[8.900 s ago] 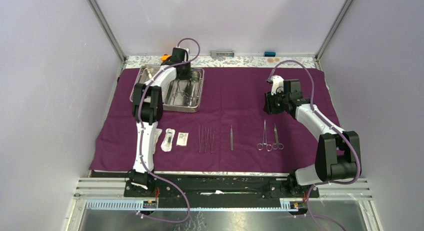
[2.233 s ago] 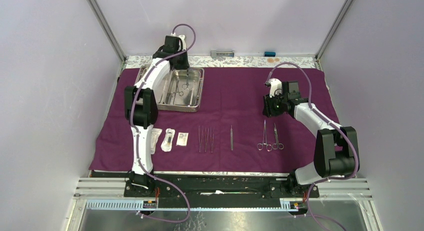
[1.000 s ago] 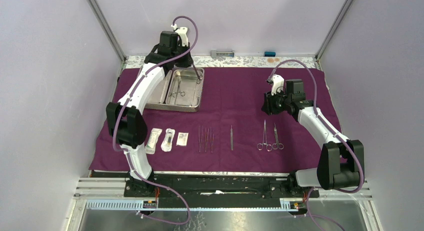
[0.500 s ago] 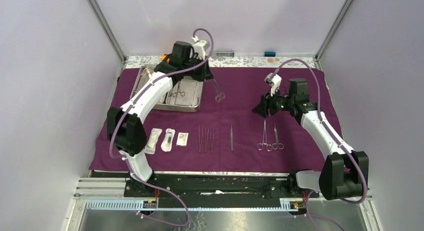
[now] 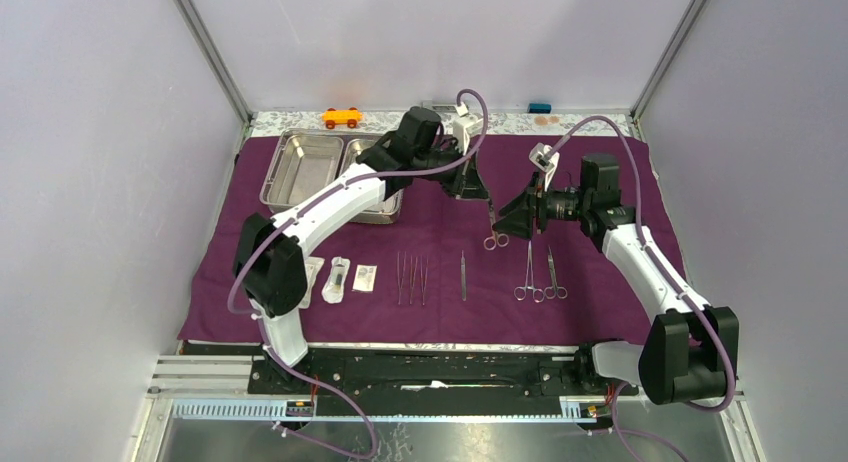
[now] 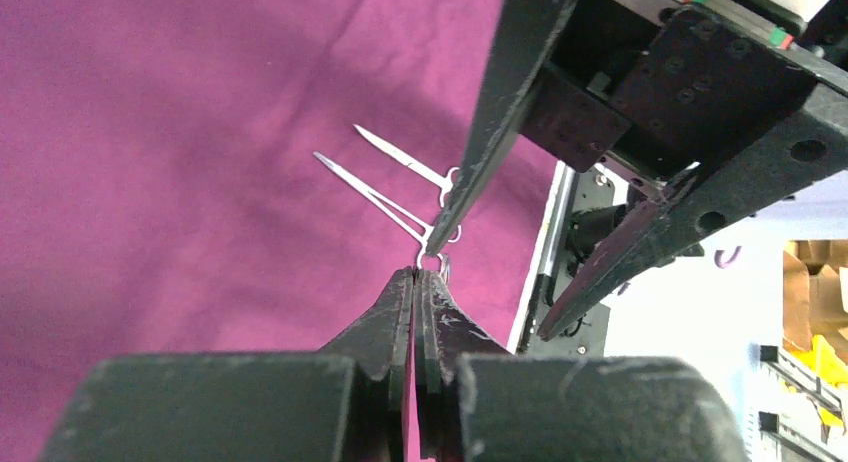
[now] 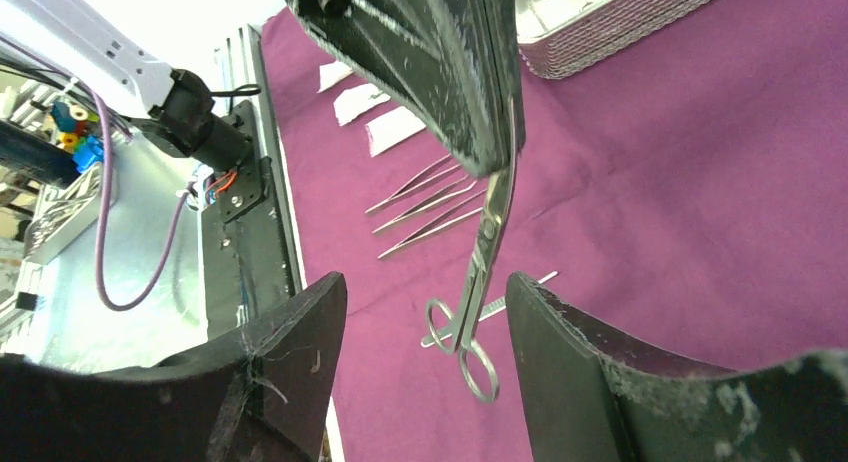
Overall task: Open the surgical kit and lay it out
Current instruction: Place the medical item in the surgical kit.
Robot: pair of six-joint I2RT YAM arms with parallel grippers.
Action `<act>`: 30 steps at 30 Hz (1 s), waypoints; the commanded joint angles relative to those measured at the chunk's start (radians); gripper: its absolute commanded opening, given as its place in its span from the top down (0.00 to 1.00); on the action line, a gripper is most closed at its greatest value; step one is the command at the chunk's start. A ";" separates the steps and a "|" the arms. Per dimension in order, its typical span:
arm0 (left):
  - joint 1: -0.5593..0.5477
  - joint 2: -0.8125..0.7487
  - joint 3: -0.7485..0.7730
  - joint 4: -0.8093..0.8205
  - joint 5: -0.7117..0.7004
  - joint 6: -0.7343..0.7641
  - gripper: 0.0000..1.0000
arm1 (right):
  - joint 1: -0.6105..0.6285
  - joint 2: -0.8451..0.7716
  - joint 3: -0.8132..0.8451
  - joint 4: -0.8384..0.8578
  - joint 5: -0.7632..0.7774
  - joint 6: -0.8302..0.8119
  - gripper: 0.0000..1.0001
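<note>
A purple cloth (image 5: 450, 177) covers the table (image 5: 590, 124) between lavender walls (image 5: 100, 182), with the steel tray (image 5: 305, 167) at ten o'clock. The left claw (image 5: 487, 204) is clamped tight on the dangling scissors (image 5: 492, 232); the right claw (image 5: 515, 217) gapes wide around them.

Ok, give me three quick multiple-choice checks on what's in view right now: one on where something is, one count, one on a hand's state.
1. Where is the orange toy car?
A) at the near edge, by the arm bases
B) beyond the steel tray, past the far edge of the purple cloth
C) under the right arm

2. How many ring-handled tools lie flat on the cloth?
A) one
B) two
C) four

3. How is the right hand?
A) shut on a tool
B) shut, empty
C) open, holding nothing

1 B: the car sits behind the tray, off the cloth.
2 B: two lie side by side near the right arm, while the hanging scissors dangle from the shut left hand.
3 C: its fingers stand wide apart, gripping nothing.
</note>
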 commanded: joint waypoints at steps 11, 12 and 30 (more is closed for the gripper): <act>-0.031 -0.011 -0.033 0.137 0.110 -0.016 1.00 | 0.006 0.046 -0.022 0.096 -0.118 0.040 0.38; -0.032 -0.012 -0.036 0.140 0.111 -0.016 1.00 | 0.005 0.051 -0.022 0.096 -0.122 0.041 0.40; -0.031 -0.036 -0.097 0.201 0.161 -0.047 1.00 | 0.006 0.118 -0.055 0.267 -0.138 0.185 0.66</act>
